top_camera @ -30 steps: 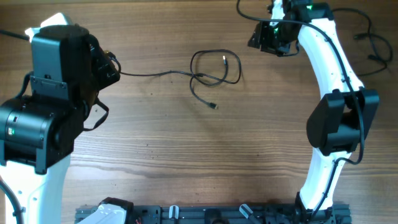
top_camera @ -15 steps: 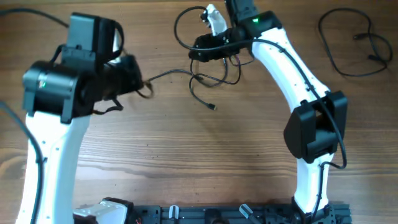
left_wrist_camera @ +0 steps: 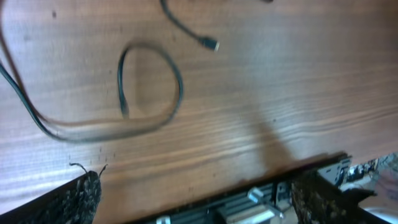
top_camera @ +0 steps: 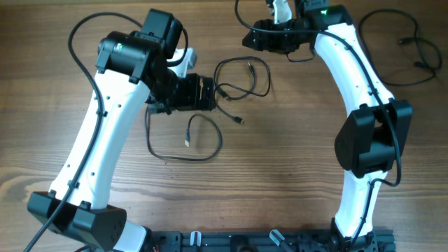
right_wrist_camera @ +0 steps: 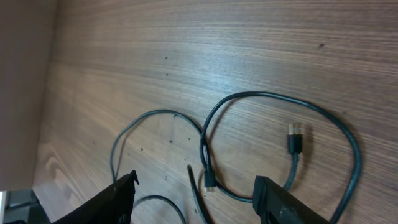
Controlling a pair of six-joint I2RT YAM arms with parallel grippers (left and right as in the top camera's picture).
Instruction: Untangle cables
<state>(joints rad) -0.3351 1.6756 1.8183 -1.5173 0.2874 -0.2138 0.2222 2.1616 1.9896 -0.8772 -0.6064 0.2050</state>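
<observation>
The left end effector (top_camera: 207,93) hangs wide open and empty. One freed cable (left_wrist_camera: 179,93) lies on the surface at its 7 o'clock, probably laid apart to keep it separate. The looped cable (right_wrist_camera: 261,94) sits at its 2 o'clock. The right end effector (top_camera: 255,38), also open and empty, has backed toward 12 o'clock, while the left has swung in from 9.

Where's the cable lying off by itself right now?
Overhead view, far top-right corner of the table: the cable lies looped, just right of the right arm.
</observation>
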